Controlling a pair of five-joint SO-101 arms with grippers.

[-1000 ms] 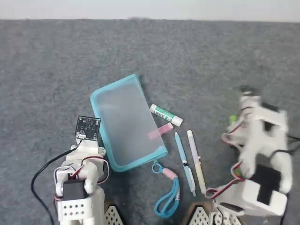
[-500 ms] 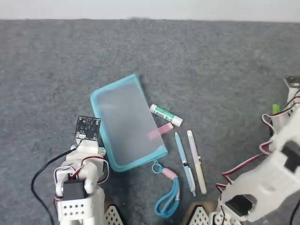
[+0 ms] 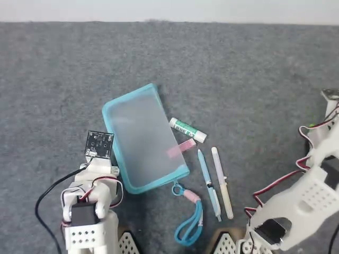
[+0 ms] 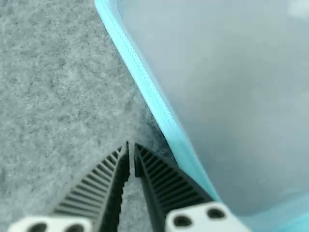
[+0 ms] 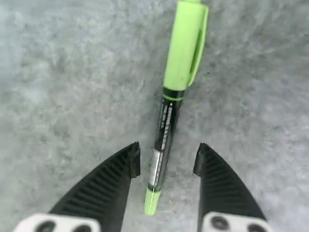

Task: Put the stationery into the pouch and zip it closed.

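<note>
High view: we have a translucent pouch (image 3: 144, 138) with a teal border lying flat and slanted on the grey felt (image 3: 238, 69), about mid-table. Just beside its right long edge sits a white glue stick (image 3: 187, 129) with a green label. A small pink piece (image 3: 181, 148) is at that same edge; we cannot tell whether it is in the pouch or on top of it. Nearer the arms, a blue pen (image 3: 208, 184) and a pale pen (image 3: 222, 182) lie side by side, close and roughly parallel, apart from the pouch. A blue wrist strap (image 3: 189, 219) with a pink sleeve runs from the pouch's near corner toward the table's front edge. The left arm (image 3: 90, 211) stands just beside the pouch's left long edge, and the right arm (image 3: 302, 206) is far off at the right border, well apart from the pouch. Left wrist view: the left gripper (image 4: 130, 145) has its jaws pressed together with nothing between them. It sits low over the felt (image 4: 48, 72), just beside the pouch's (image 4: 231, 96) teal seam. Right wrist view: the right gripper (image 5: 168, 147) has its jaws partly open, holding nothing. A green marker (image 5: 183, 48) lies on the felt (image 5: 58, 72), cap end pointing away. Its tail end is between the two fingers, with a gap on either side.
</note>
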